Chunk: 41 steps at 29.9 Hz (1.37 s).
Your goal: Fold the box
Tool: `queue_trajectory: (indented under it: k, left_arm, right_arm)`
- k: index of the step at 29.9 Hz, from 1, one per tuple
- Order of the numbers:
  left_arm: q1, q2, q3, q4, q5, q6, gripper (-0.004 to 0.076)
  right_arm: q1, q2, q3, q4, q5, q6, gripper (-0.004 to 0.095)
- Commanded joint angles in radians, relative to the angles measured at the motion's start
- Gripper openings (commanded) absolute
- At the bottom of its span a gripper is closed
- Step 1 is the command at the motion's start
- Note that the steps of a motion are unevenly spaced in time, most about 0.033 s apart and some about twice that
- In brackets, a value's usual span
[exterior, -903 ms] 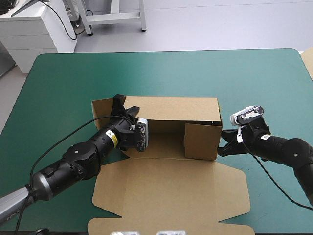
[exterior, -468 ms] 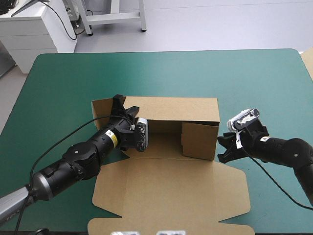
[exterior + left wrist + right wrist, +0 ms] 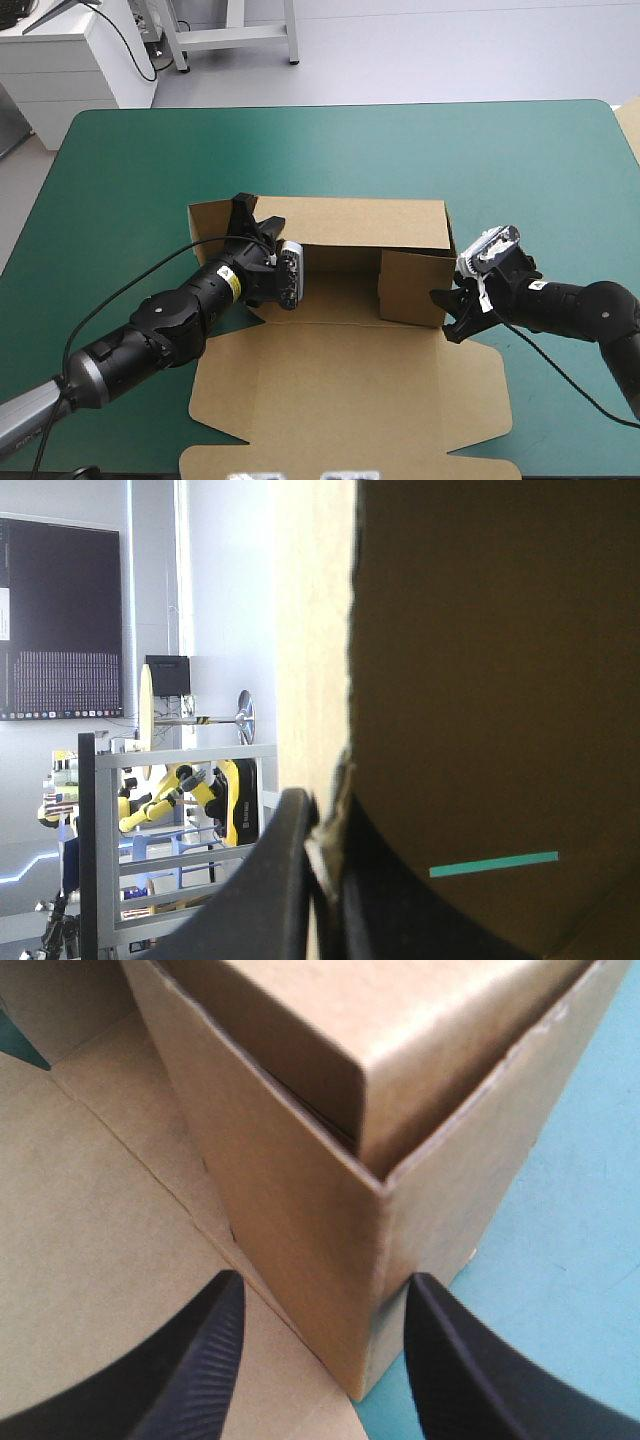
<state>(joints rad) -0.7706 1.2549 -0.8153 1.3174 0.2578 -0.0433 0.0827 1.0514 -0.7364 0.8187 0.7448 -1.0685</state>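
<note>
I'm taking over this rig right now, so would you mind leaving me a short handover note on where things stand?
Left gripper: shut on the box at its left end wall, which stands upright.
Right gripper: open, with a finger on either side of the box's near right corner, not gripping.
Box: mid-table on the teal-green cover. Back wall and right end are raised; front panel lies flat toward the near edge.
Left: probably tuck the left end, then fold the front panel.

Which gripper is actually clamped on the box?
The left gripper, shut on an upright wall at the left end of the box; the right gripper stands open, astride the near right corner.
</note>
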Motion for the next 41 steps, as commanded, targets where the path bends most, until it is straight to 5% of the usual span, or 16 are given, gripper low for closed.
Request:
queue_trajectory:
  k: [1,10,15,18,24,33,36,41]
  left_arm:
    - [0.001,-0.004,-0.010,-0.028,0.010,-0.027,-0.0008]
    - [0.001,-0.004,-0.010,-0.028,-0.101,-0.014,-0.0008]
    - [0.001,-0.004,-0.010,-0.028,-0.076,-0.014,-0.0008]
    - [0.001,-0.004,-0.010,-0.028,-0.079,-0.014,-0.0008]
    - [0.001,-0.006,-0.010,-0.028,-0.133,-0.013,-0.0008]
    - [0.001,-0.008,-0.010,-0.028,-0.143,-0.013,-0.0003]
    - [0.001,-0.020,-0.010,-0.028,-0.164,-0.013,0.0056]
    - [0.001,-0.057,-0.010,-0.028,-0.188,-0.013,0.0310]
  right_arm:
    - [-0.003,0.016,-0.024,0.097,-0.030,-0.063,0.0598]
    - [0.064,0.088,-0.026,0.113,-0.073,-0.134,0.0629]
    - [0.110,0.100,-0.026,0.108,-0.095,-0.108,0.0608]
    - [0.117,0.100,-0.026,0.097,-0.096,-0.087,0.0450]
    - [0.117,0.100,-0.035,0.081,-0.079,-0.087,-0.0024]
    - [0.117,0.097,-0.072,0.082,-0.048,-0.083,-0.0019]
    - [0.117,0.097,-0.077,0.082,-0.063,-0.051,-0.0019]
    - [0.117,0.097,-0.077,0.075,-0.121,0.036,-0.0019]
